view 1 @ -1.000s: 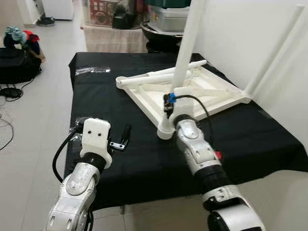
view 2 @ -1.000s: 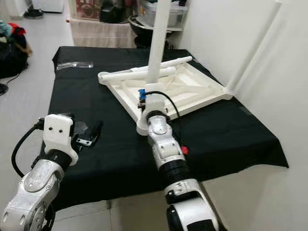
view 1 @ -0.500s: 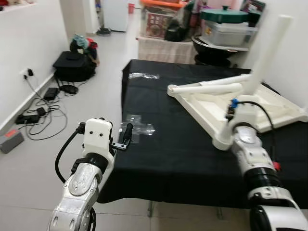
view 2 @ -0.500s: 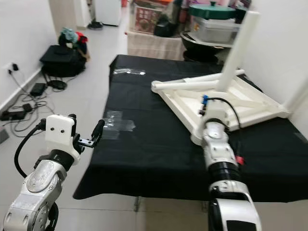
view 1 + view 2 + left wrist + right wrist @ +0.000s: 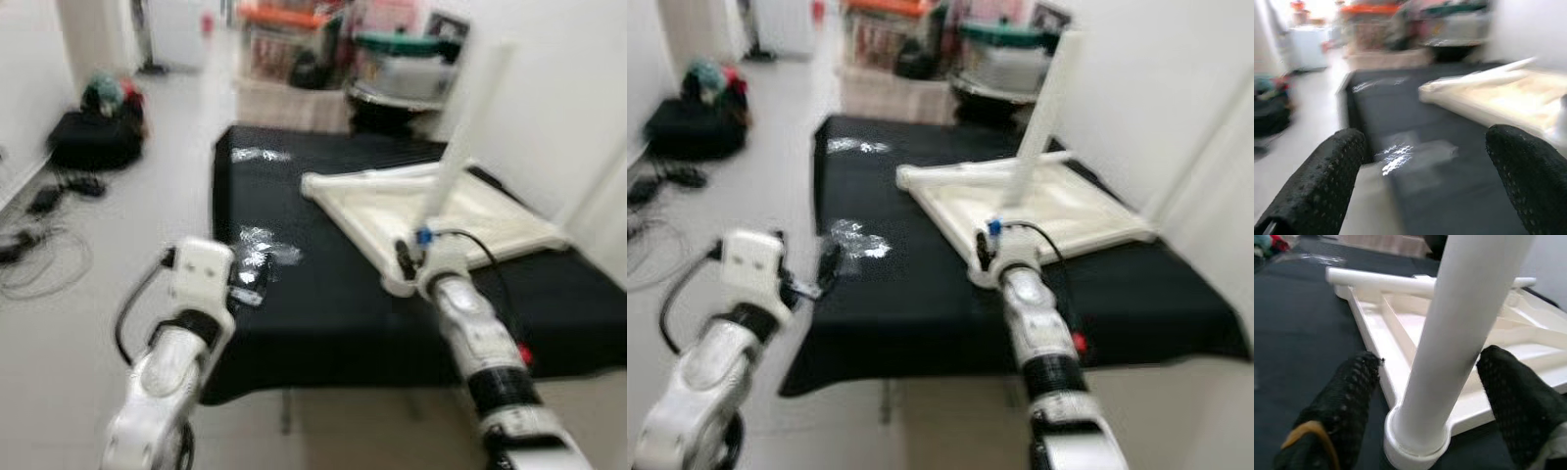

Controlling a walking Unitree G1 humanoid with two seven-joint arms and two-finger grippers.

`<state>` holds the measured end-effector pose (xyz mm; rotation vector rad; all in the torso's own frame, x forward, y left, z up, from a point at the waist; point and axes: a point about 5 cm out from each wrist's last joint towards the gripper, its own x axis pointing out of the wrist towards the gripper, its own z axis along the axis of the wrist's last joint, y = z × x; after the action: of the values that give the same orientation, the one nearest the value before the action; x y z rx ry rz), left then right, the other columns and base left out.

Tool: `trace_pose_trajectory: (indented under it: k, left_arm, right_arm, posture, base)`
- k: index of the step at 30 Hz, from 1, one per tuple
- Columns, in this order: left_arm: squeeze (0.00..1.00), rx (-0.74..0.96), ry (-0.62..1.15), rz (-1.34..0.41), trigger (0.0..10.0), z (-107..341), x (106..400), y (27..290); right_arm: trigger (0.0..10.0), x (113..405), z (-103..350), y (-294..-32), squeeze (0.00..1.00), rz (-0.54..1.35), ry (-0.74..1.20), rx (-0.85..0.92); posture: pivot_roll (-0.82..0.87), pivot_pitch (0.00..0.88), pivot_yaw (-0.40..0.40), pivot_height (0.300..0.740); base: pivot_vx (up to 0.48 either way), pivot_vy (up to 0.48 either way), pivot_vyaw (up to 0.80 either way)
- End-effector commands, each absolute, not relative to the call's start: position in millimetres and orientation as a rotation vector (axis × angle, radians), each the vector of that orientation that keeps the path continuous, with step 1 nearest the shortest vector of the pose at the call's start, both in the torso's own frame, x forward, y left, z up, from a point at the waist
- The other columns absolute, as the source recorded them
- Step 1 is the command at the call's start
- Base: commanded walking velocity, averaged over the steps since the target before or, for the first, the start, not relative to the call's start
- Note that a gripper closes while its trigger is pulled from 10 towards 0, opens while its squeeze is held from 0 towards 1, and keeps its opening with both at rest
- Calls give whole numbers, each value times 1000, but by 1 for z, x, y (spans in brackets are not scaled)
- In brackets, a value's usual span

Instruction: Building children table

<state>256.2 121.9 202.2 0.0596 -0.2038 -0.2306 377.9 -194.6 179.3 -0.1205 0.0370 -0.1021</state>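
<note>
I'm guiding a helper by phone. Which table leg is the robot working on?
On the black-covered table lies the white upturned tabletop. At its corner nearest the robot stands one upright white leg, between the right gripper's open jaws; another stands at the right corner, and two lie flat.

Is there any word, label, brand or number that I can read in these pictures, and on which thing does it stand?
None can be read.
The boxes at the far end of the room carry coloured print, too blurred to read.
The white tabletop and its upright legs bear no visible text.
</note>
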Motion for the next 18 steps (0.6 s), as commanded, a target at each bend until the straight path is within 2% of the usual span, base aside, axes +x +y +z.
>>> trace_pose_trajectory:
  k: [1,6,13,14,16,17,18]
  left_arm:
    - [0,57,-190,-248,10000,200,255,118]
    - [0,57,-186,-250,10000,200,254,118]
    - [0,56,-179,-257,10000,199,254,116]
    - [0,54,-174,-267,10000,198,253,114]
    - [0,54,-173,-271,10000,198,253,114]
    - [0,56,-168,-283,10000,198,252,113]
    - [0,56,-168,-283,10000,198,252,113]
  right_arm:
    - [10000,378,179,-193,0,-130,38,-123]
    - [10000,376,188,-192,0,-161,21,-139]
    - [10000,358,163,-167,0,-56,112,-206]
    - [10000,349,148,-154,0,38,153,-220]
    - [10000,345,142,-148,0,79,174,-221]
    - [10000,339,138,-132,0,218,186,-214]
    - [10000,339,138,-132,0,218,186,-214]
  posture:
    - [52,107,-126,740]
    - [45,108,-129,740]
    - [44,108,-129,740]
    - [45,108,-129,740]
    - [45,108,-129,740]
    - [48,109,-129,740]
    - [48,109,-129,740]
  base:
    - [0,0,0]
    - [0,0,0]
    - [0,0,0]
    - [0,0,0]
    - [0,0,0]
    - [0,0,0]
    - [0,0,0]
